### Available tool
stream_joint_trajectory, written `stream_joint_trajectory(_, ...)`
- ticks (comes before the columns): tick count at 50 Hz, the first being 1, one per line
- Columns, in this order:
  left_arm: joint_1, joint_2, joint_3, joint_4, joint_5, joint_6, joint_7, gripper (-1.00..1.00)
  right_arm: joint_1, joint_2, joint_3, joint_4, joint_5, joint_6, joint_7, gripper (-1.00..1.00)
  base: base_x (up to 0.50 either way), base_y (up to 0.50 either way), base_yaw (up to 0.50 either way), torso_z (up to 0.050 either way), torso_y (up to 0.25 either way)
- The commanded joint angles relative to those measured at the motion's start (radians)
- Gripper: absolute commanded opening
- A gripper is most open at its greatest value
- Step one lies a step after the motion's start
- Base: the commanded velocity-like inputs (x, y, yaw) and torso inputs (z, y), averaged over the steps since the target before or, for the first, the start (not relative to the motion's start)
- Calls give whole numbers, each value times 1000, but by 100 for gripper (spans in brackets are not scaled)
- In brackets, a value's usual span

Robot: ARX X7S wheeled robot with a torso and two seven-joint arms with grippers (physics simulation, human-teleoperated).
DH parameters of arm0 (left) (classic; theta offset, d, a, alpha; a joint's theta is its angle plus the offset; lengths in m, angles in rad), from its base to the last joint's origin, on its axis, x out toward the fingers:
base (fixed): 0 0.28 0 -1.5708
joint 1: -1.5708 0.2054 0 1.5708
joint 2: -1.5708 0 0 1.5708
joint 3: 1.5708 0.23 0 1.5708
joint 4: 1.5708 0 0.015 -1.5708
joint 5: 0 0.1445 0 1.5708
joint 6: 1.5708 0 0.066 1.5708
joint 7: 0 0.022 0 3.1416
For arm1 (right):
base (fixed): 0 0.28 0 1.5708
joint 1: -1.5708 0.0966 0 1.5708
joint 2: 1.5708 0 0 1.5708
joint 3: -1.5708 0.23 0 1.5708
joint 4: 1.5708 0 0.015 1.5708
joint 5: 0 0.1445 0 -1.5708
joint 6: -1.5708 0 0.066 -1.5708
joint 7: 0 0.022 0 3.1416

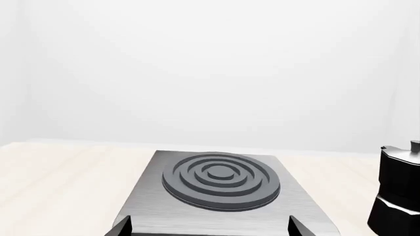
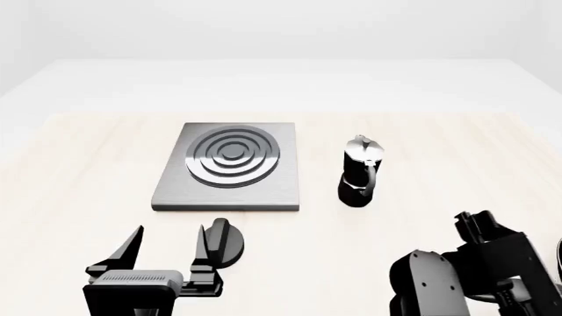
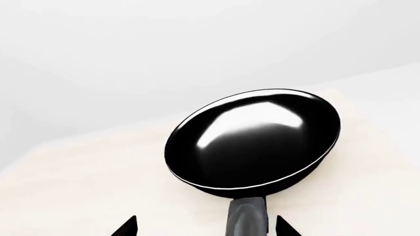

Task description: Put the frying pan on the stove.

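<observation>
Pale wood tabletop (image 1: 59,187) under my left wrist camera: flat grey metal stove (image 1: 220,183), bare. From the head, my left gripper (image 2: 167,247) hangs open near it. Right wrist camera: glossy black frying pan (image 3: 255,145), its handle between my right gripper's (image 3: 206,227) spread fingers — I should close squarely.

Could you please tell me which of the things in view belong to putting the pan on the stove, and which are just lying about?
Belong to the job:
frying pan
stove

Just lying about:
moka pot
small black round knob
</observation>
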Motion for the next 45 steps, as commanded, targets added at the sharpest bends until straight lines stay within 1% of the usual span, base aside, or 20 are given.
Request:
stream_joint_trajectory(1, 0, -4, 4, 1, -4, 1, -3, 100, 19, 4, -3, 87, 14, -30, -12, 100, 0, 0, 0, 0, 0)
stream_joint_trajectory(5, -2, -6, 2, -1, -8, 2, -4, 100, 25, 4, -5, 123, 16, -48, -18, 100, 0, 0, 0, 0, 0)
stream_joint_trajectory(22, -4, -11, 8, -2, -10, 3, -11, 100, 18, 10, 14, 159, 62, -64, -22, 100, 0, 0, 0, 0, 0)
stream_joint_trajectory(38, -5, -15, 13, -4, -11, 6, -18, 100, 44, 3, 35, 191, 179, -19, -70, 100, 0, 0, 0, 0, 0)
stream_joint_trajectory(45, -6, -17, 15, -6, -12, 7, -20, 100, 39, 13, 35, 168, 186, 9, -45, 100, 0, 0, 0, 0, 0)
